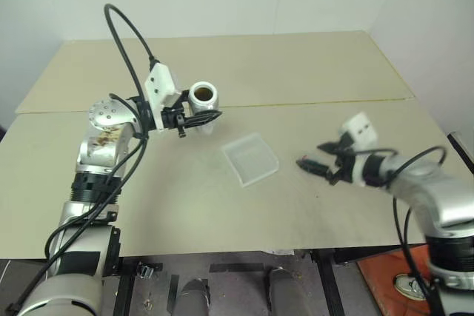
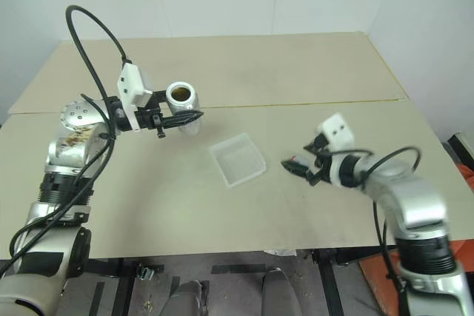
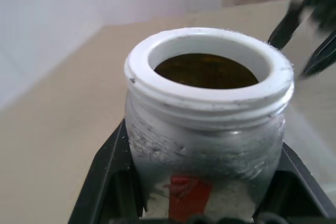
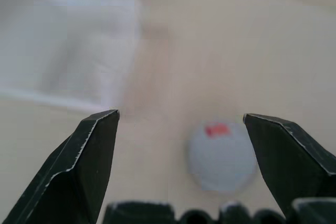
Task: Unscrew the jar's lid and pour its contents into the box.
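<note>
My left gripper (image 1: 201,114) is shut on the jar (image 1: 202,96) and holds it above the table, left of the box (image 1: 250,158). The jar's mouth is uncovered and tilts toward the camera. Brown contents (image 3: 205,72) show inside the jar, between the black fingers (image 3: 107,182). My right gripper (image 1: 315,168) hangs low over the table right of the box with its jaws open. The grey lid (image 4: 222,156), with a red mark on top, lies under the gap between those fingers and touches neither. The whitish box (image 4: 68,51) is empty.
The tan table (image 1: 185,205) has a seam running across its middle. Its front edge is close to me and its right edge runs near my right arm. An orange object (image 1: 385,271) lies on the floor below the table's right corner.
</note>
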Robot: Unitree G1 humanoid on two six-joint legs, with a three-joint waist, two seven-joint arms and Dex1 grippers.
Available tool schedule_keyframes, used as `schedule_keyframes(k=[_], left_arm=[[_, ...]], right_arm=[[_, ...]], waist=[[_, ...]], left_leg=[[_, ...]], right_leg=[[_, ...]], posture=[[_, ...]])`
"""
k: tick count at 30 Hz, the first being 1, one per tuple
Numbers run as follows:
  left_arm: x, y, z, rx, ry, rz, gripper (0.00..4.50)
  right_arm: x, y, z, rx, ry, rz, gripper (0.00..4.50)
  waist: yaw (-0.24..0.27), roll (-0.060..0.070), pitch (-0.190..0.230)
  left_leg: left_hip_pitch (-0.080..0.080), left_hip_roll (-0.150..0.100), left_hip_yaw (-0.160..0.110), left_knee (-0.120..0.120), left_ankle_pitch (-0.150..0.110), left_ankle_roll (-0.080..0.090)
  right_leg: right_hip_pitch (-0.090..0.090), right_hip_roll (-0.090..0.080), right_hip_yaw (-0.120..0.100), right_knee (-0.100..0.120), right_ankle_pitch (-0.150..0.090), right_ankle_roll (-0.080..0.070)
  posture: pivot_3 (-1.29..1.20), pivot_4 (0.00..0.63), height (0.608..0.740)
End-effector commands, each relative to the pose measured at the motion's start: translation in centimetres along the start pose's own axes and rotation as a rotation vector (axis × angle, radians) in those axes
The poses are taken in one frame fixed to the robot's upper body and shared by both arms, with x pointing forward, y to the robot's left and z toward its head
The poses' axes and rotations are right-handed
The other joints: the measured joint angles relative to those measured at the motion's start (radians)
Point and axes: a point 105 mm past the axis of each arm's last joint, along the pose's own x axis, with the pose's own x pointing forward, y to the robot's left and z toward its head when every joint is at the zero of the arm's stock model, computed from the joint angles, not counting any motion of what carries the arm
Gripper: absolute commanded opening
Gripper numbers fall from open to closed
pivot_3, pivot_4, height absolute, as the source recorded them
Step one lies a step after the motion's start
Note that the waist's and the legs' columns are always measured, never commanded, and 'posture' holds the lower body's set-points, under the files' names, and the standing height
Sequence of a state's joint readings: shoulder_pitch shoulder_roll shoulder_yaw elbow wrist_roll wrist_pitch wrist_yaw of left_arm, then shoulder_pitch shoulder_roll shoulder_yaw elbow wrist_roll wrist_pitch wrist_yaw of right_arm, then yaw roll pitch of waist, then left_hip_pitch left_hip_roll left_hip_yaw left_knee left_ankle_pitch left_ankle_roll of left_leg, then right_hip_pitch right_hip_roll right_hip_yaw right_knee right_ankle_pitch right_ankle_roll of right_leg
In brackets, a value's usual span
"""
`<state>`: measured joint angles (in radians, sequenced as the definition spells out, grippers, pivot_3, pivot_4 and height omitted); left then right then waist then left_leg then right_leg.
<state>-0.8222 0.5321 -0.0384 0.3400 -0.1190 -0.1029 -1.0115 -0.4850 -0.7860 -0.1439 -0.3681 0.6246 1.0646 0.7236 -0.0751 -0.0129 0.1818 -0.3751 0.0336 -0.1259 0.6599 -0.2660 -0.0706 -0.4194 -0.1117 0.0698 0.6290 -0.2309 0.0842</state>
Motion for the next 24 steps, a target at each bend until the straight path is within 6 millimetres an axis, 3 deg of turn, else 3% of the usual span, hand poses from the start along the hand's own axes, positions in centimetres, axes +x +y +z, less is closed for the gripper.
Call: schedule_keyframes(k=[1,4,10,13,17,24], left_arm=[[1.9,1.1,1.0,0.425,0.021,0.154,1.97],[3.8,0.5,1.6,0.994,0.026,0.151,1.97],[7.8,-0.5,3.2,1.648,-0.170,0.142,1.97],[9.1,-2.1,3.0,1.765,-0.254,0.074,1.97],[9.8,-3.7,1.1,1.838,-0.257,-0.044,1.97],[10.4,-3.6,1.0,1.874,-0.239,-0.059,1.97]], right_arm=[[-1.0,3.2,2.3,0.021,-0.013,0.198,4.44],[-0.8,3.7,3.7,0.024,-0.002,0.230,4.44],[-0.8,4.1,5.5,-0.024,0.013,0.262,4.44],[-0.7,4.2,6.3,-0.042,-0.002,0.260,4.44],[-1.1,4.1,7.7,-0.039,-0.065,0.247,4.44],[-1.9,5.0,8.4,-0.027,-0.120,0.265,4.44]], waist=[[0.009,0.000,0.000],[0.014,-0.001,0.000],[0.038,-0.001,0.000],[0.046,-0.001,0.000],[0.044,-0.001,0.000],[0.050,-0.001,0.000]], left_leg=[[0.001,0.000,0.000,0.000,0.000,0.000],[0.001,0.000,0.000,0.000,0.000,0.000],[-0.007,-0.002,0.000,0.001,0.000,0.000],[-0.009,-0.003,0.000,0.001,0.000,0.000],[-0.011,-0.003,0.000,0.001,0.000,0.000],[-0.011,-0.003,0.000,0.001,0.000,0.000]], right_leg=[[0.001,0.000,0.000,0.000,0.000,0.000],[0.002,0.000,0.000,-0.002,0.000,0.000],[-0.002,-0.001,0.000,0.000,0.002,0.003],[-0.004,-0.002,0.000,0.000,0.002,0.004],[-0.006,-0.002,0.000,0.001,0.002,0.004],[-0.006,-0.002,0.000,0.001,0.002,0.004]], posture=[[0.00,0.150,0.740],[0.00,0.150,0.740],[0.00,0.150,0.740],[0.00,0.150,0.740],[0.00,0.150,0.740],[0.00,0.150,0.740]])
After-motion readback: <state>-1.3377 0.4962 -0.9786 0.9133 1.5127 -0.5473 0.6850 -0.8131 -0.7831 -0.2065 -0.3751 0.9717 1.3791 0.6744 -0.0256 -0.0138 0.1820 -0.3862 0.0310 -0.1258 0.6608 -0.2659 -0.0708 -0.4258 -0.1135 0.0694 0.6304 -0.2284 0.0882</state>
